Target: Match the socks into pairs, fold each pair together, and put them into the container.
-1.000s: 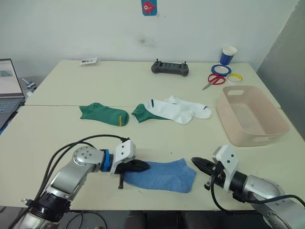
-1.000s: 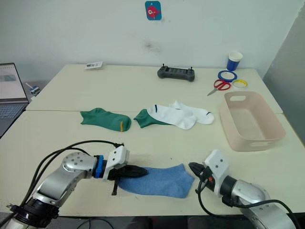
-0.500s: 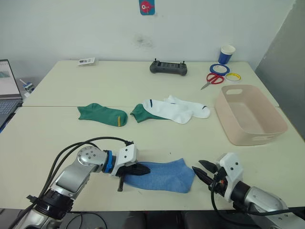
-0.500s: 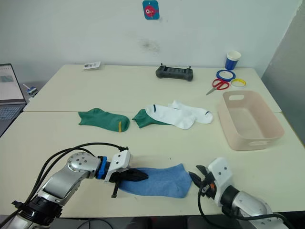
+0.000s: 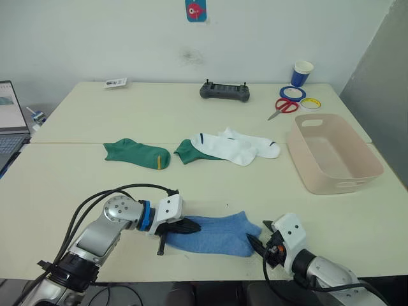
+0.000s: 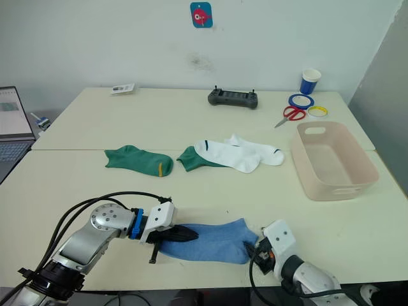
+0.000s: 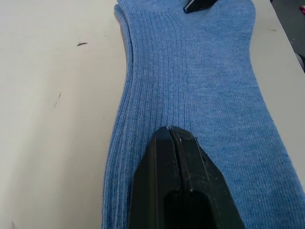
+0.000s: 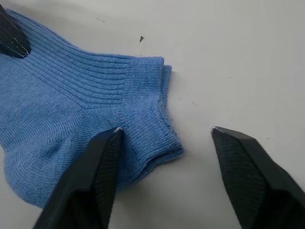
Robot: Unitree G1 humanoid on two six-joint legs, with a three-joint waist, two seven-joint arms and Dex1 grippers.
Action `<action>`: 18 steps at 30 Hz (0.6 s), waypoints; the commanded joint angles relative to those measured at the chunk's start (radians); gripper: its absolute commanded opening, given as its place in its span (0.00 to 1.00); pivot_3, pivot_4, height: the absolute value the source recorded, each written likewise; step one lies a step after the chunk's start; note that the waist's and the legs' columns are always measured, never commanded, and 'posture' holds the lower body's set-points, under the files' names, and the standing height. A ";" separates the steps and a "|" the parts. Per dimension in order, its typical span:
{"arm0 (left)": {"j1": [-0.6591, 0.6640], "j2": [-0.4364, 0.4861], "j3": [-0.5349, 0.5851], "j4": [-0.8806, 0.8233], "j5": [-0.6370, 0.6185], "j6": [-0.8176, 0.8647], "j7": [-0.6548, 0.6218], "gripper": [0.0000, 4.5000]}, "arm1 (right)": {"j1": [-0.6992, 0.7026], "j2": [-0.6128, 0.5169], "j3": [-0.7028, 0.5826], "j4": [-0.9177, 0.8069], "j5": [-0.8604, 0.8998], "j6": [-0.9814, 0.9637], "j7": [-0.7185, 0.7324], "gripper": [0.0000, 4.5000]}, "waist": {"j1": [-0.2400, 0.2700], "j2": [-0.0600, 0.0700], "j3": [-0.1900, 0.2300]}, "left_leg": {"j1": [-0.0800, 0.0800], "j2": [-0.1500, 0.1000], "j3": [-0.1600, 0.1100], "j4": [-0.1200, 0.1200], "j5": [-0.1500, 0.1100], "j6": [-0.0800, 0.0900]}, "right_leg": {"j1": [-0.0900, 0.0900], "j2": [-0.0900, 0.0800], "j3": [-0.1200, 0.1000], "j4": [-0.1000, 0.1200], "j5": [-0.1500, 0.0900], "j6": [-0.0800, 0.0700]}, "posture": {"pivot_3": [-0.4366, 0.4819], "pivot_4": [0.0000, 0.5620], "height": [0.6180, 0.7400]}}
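1. While the flat light blue ribbed socks [image 5: 217, 235] lie stacked near the front edge of the cream desk [image 5: 191, 121], the left hand [image 5: 185, 225] presses down on one end, fingers shut tight together.
2. Over at the cuff end, the right hand [image 8: 164, 143] sits spread wide, one finger [image 8: 102, 157] on the fabric.
3. Further back, a dark green sock [image 5: 137, 153] lies alone; another green sock [image 5: 188, 152] pokes from under two white socks [image 5: 236, 146].
4. Right of those sits the pale pink-beige plastic tub [image 5: 357, 182].
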 commanded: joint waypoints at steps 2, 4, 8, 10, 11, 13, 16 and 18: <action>0.018 -0.005 0.002 0.012 0.022 0.013 0.024 0.00 | -0.017 0.005 0.063 -0.009 -0.036 0.004 0.000 0.36 | 0.000 0.000 0.000 | 0.000 0.000 -0.001 0.000 0.000 0.000 | 0.000 0.000 0.000 0.000 0.000 0.000 | 0.48 0.27 1.00; 0.015 -0.008 0.016 0.003 0.009 0.026 0.030 0.00 | -0.019 -0.008 0.062 -0.028 -0.048 0.005 0.005 0.21 | 0.000 0.000 0.000 | 0.000 0.000 0.000 0.000 0.000 0.000 | 0.000 0.000 0.000 0.000 0.000 0.000 | 0.48 0.27 1.00; -0.006 -0.020 0.027 -0.027 -0.010 0.044 0.039 0.00 | 0.000 -0.014 -0.011 -0.071 -0.017 0.009 0.020 0.01 | 0.001 0.000 0.000 | 0.000 0.000 0.000 0.000 0.000 0.000 | 0.000 0.000 0.000 0.000 0.000 0.000 | 0.48 0.27 1.00; -0.021 -0.030 0.025 -0.045 -0.019 0.055 0.042 0.00 | 0.009 -0.011 -0.061 -0.089 0.010 0.013 0.029 0.01 | 0.003 0.000 0.000 | -0.001 0.000 0.000 0.000 0.000 0.000 | 0.000 0.000 0.000 0.000 0.000 0.000 | 0.48 0.27 1.00; -0.028 -0.038 0.023 -0.054 -0.022 0.062 0.045 0.00 | 0.011 -0.012 -0.084 -0.094 0.017 0.011 0.032 0.01 | 0.003 0.000 0.000 | -0.001 -0.001 0.000 0.000 0.000 0.000 | 0.000 -0.001 0.000 0.000 0.000 0.000 | 0.48 0.27 1.00; -0.050 -0.071 0.011 -0.073 -0.035 0.091 0.057 0.00 | 0.020 -0.029 -0.145 -0.104 0.030 0.007 0.049 0.01 | 0.003 0.000 0.000 | -0.002 -0.001 0.000 0.001 0.000 0.000 | -0.001 0.000 0.000 0.000 0.000 0.000 | 0.48 0.27 1.00; -0.075 -0.113 -0.007 -0.078 -0.034 0.122 0.070 0.00 | 0.030 -0.048 -0.216 -0.124 0.062 0.016 0.073 0.01 | 0.003 0.000 0.000 | -0.005 -0.001 0.000 0.001 0.000 0.000 | -0.002 0.000 -0.001 -0.001 0.000 0.001 | 0.48 0.27 1.00; -0.089 -0.136 -0.023 -0.067 -0.019 0.122 0.071 0.00 | 0.036 -0.058 -0.250 -0.141 0.085 0.025 0.088 0.01 | 0.003 0.000 0.000 | -0.005 -0.001 -0.001 0.001 0.000 0.000 | -0.003 0.000 -0.001 -0.001 0.000 0.001 | 0.48 0.27 1.00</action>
